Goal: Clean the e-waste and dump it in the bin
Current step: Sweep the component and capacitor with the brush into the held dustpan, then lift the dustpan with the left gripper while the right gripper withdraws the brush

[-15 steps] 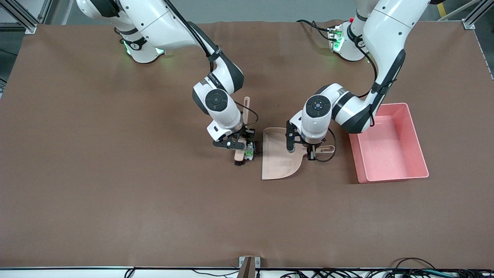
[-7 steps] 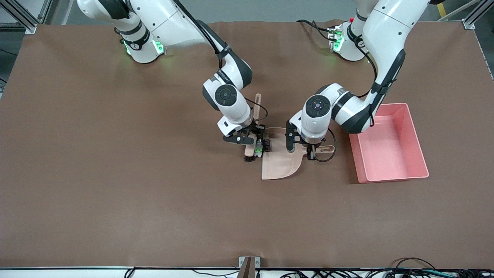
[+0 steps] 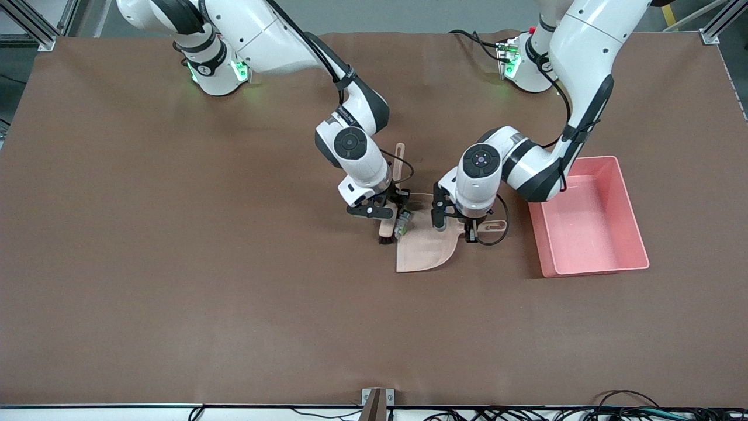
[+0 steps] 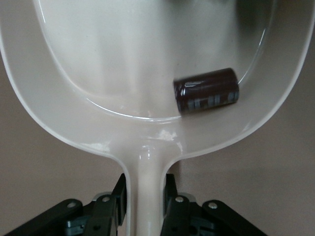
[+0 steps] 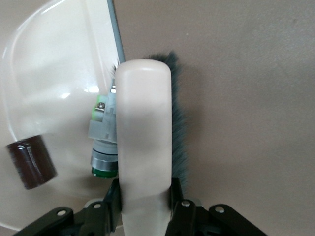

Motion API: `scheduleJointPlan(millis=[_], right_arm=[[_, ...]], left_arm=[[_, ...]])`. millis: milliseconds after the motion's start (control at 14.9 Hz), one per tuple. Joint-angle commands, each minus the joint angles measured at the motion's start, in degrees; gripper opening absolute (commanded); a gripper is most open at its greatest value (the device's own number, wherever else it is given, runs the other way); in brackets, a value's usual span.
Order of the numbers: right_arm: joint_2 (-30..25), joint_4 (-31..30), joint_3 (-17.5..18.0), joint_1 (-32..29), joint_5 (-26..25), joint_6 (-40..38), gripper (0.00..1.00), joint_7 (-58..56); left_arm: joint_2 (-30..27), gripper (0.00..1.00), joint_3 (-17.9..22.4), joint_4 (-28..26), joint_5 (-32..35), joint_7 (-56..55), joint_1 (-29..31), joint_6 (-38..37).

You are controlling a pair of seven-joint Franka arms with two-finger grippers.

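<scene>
We see the right gripper (image 3: 387, 217) clamped on the smooth beige brush (image 5: 146, 142), its dark bristles at the glossy dustpan (image 3: 425, 248) lip. The left gripper's (image 3: 469, 229) jaws grip the dustpan's handle. The maroon cylinder (image 4: 206, 91) (shiny, stubby) lies inside; the grey component (image 5: 104, 142) sits on the lip. The pink bin (image 3: 590, 219) stands beside.

maroon cylinder (image 4: 206, 91) lies in the dustpan (image 4: 98, 59), grey-green component (image 5: 104, 142) at its lip; pink bin (image 3: 590, 219) beside it

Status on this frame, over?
Left end effector shut on dustpan. Right end effector shut on brush. Maroon cylinder in pan; grey component at lip.
</scene>
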Motion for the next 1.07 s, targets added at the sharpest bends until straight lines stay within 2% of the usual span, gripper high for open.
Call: scheduleJointPlan(millis=[0,268,536,670,804,1005], right_arm=[[2.1,3.2,-0.2,1.7,1.2,0.5,0.0,3.0],[1.6,6.5,-0.1,2.9,1.3,-0.8,0.0,8.0],[0.6,6.1,-0.1,1.9,1.0,-4.7,0.0,7.2],[-1.3,5.3,-0.2,-0.6,1.1,-8.9,0.0,5.0],[-3.7,2.3,0.1,-3.5,1.2,-9.3,0.0,1.8],[-11.9,-10.3,0.1,-8.5,1.2,-3.3,0.0,-4.6]], left_arm=[[1.5,0.14,-0.1,1.3,1.3,-1.7,-0.9,-0.6],[1.5,0.15,-0.1,1.3,1.3,-1.6,-0.2,-0.6],[1.6,0.14,-0.1,1.3,1.3,-1.6,-0.2,-0.6],[1.5,0.14,-0.1,1.3,1.3,-1.5,0.1,-0.6],[1.4,0.14,-0.1,1.2,1.3,-1.7,0.5,-0.6],[0.8,0.14,-0.3,1.2,0.6,-1.8,1.2,-0.5]])
